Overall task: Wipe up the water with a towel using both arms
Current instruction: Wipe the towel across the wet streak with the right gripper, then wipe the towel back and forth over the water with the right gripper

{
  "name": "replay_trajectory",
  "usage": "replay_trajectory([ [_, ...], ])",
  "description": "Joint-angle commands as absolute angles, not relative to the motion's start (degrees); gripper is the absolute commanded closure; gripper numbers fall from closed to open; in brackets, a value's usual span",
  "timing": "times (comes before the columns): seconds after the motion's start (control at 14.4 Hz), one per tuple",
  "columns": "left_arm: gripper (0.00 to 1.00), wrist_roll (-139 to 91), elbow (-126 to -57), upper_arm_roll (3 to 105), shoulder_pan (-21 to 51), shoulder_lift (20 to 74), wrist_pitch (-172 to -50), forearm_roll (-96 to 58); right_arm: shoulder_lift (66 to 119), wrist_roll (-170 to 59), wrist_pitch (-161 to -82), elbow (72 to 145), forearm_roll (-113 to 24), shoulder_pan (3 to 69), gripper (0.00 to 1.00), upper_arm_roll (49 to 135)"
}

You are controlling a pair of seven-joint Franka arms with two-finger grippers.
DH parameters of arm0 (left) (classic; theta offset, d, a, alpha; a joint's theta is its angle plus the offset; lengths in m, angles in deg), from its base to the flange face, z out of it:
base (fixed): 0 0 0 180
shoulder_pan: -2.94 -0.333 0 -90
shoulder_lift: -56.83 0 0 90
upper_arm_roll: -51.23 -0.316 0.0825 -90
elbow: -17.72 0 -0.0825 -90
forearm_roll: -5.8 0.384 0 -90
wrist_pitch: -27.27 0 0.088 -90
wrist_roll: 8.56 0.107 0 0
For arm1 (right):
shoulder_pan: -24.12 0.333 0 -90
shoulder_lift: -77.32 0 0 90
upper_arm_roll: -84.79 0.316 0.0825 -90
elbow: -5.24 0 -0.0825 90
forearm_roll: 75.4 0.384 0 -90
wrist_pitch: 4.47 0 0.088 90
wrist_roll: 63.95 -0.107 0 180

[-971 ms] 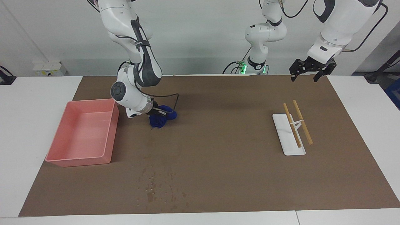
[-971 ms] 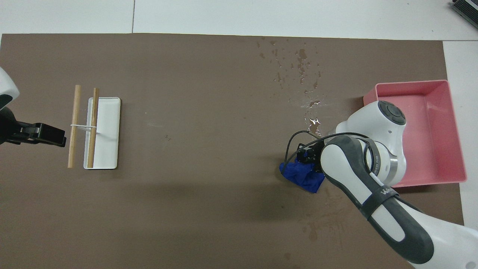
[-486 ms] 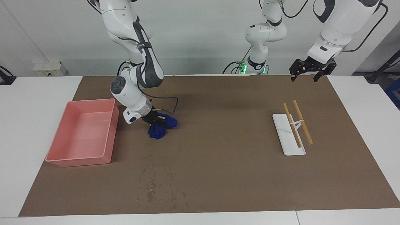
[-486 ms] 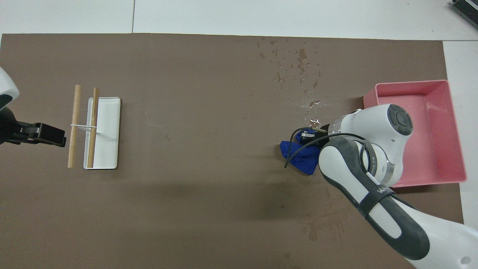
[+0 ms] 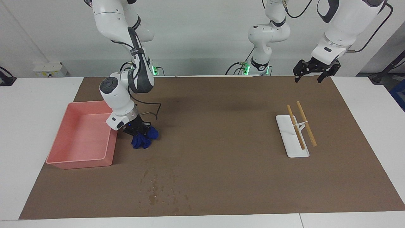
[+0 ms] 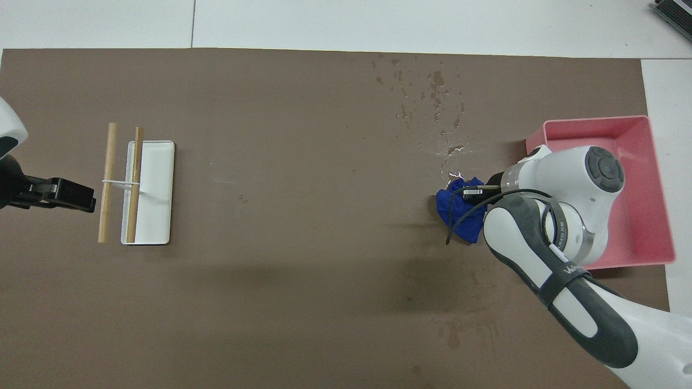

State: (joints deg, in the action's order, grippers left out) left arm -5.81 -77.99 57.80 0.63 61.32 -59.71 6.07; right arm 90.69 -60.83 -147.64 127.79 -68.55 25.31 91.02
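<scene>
Broad bare stretch of brown mat [image 5: 221,133] mid-table, scattered wet specks of water [image 5: 161,188] near its edge farthest from the robots, right gripper [image 5: 138,130] clamped on crumpled blue towel [image 5: 144,139] just beside pink rectangular plastic bin [image 5: 84,136], arm bent steeply down, left gripper [image 5: 311,77] jaws spread, empty, waiting raised above the mat's end farthest from the bin, white tray with two wooden sticks [image 5: 297,133] below it.

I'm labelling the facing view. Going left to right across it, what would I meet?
pink tray → blue towel held by the right gripper → water → white holder with wooden sticks → left gripper
</scene>
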Motion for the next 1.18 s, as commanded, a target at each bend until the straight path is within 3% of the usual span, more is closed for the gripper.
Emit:
replay_trajectory([
  [0.0, 0.00, -5.1, -78.7, 57.3, 1.0, 62.5, -59.0, 5.4, 92.1, -60.8, -151.1, 127.1, -69.3, 25.5, 1.00, 91.6],
  [0.28, 0.00, -5.1, -78.7, 57.2, 1.0, 62.5, -59.0, 5.4, 93.5, -72.1, -151.5, 126.1, -68.5, 28.8, 1.00, 91.9],
  [0.76, 0.00, -5.2, -78.7, 57.3, 1.0, 62.5, -59.1, 5.4, 99.4, -78.4, -156.9, 119.6, -38.9, 35.3, 1.00, 92.1],
  [1.11, 0.00, -5.1, -78.7, 57.2, 1.0, 62.5, -59.0, 5.4, 100.4, -70.9, -156.1, 118.1, -41.5, 32.8, 1.00, 91.7],
])
